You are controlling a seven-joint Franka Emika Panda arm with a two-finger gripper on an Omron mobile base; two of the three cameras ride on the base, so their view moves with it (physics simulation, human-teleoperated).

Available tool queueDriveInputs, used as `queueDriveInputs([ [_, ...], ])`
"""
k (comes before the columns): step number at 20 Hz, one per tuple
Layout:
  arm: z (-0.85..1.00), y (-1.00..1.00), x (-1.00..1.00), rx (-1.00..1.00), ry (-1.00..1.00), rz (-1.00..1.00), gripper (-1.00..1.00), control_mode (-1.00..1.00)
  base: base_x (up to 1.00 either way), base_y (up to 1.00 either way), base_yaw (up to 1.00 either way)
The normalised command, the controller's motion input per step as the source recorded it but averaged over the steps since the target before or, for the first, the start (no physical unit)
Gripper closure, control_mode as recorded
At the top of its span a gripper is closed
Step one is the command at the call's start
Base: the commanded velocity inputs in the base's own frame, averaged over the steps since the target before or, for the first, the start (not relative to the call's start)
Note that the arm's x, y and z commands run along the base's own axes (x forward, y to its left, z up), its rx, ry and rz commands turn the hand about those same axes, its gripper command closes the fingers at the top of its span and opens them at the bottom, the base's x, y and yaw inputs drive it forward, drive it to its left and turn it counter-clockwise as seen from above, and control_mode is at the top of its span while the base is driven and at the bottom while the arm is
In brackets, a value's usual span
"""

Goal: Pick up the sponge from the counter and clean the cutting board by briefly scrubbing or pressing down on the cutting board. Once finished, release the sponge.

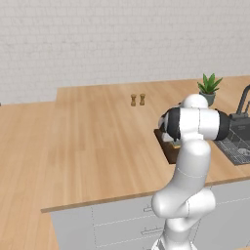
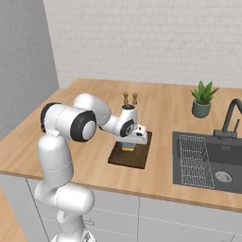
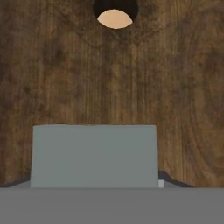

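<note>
Sponge: grey-green top over a yellow underside, the sponge [image 2: 128, 147] sits beneath the hand, low over the cutting board [image 2: 142, 153]; from the right base view I cannot tell whether it presses on the wood or hangs just above it.
Hand view: its grey-green top [image 3: 94, 155] takes up the lower middle, with dark wood grain all around and the board's round hanging hole [image 3: 115, 16] at the top edge.
Tool: the tool [image 2: 128, 142] points down over the board; a sliver of dark fingertip shows at each lower corner of the sponge, so I judge it clenched on the sponge, though the jaws themselves are mostly hidden.
Cutting board: dark brown slab lying flat on the tabletop [image 1: 97, 141], between the arm and the sink [image 2: 208, 160].
Handling: sponge looks light and soft, likely to squash under a squeeze; hold it across its short sides, low enough to leave the bottom face free for contact. Board looks stiff and heavy enough to stay put under a light press.
Stage: scrubbing or pressing step seems in hand; release is not yet done.
Nearby: two shakers [image 2: 130, 98] and a potted plant [image 2: 203, 100] stand well apart from the board.
</note>
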Motion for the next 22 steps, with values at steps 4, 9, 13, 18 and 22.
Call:
queueDriveInputs([
  [4,-1.00,-0.28,-1.00,0.00,0.20,-0.08,1.00,-1.00,0.00,0.00,0.00],
  [9,-1.00,-0.44,-1.00,0.00,0.15,-0.03,1.00,-1.00,0.00,0.00,0.00],
  [13,-0.73,-0.58,-1.00,0.03,0.23,-0.03,1.00,-1.00,0.00,0.00,0.00],
  [18,0.49,-0.34,0.19,0.09,0.32,0.00,1.00,-1.00,0.00,0.00,0.00],
  [22,0.96,-0.05,0.40,0.02,0.47,0.00,-1.00,-1.00,0.00,0.00,0.00],
])
